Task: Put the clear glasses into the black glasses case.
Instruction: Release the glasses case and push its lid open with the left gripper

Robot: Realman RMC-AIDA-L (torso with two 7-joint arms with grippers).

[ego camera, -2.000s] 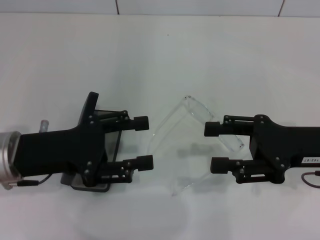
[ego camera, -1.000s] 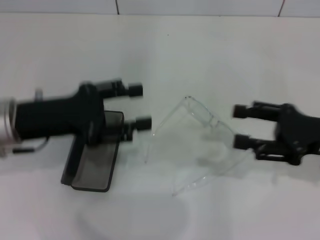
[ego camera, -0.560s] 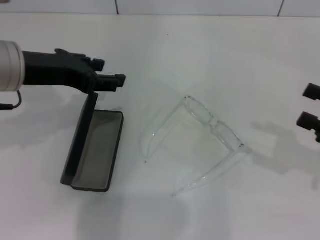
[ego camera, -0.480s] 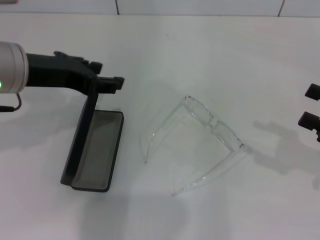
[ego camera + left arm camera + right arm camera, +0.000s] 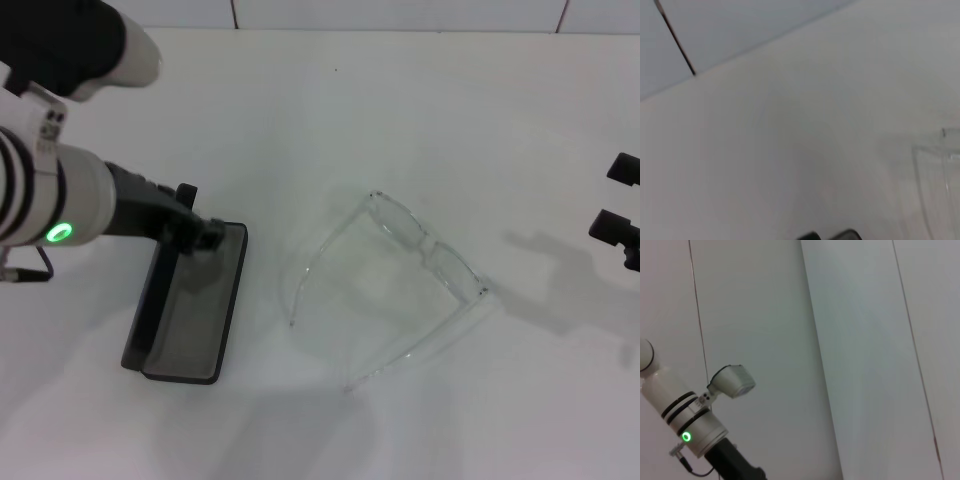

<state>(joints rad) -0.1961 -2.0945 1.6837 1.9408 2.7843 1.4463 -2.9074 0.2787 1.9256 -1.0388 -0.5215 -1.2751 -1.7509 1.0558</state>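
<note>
— Jaws first: what have we got?
— On my left gripper [image 5: 205, 232] I can't tell how they stand; it hangs at the far end of the black glasses case [image 5: 190, 305]. The right gripper [image 5: 617, 198] is well off to the other side, jaws parted, holding nothing.
— And the case?
— Open on the tabletop [image 5: 420, 110], lid upright, grey lining bare as far as I can see. The clear glasses [image 5: 420, 270] lie unfolded between both sets of jaws, beside the case, not touching it.
</note>
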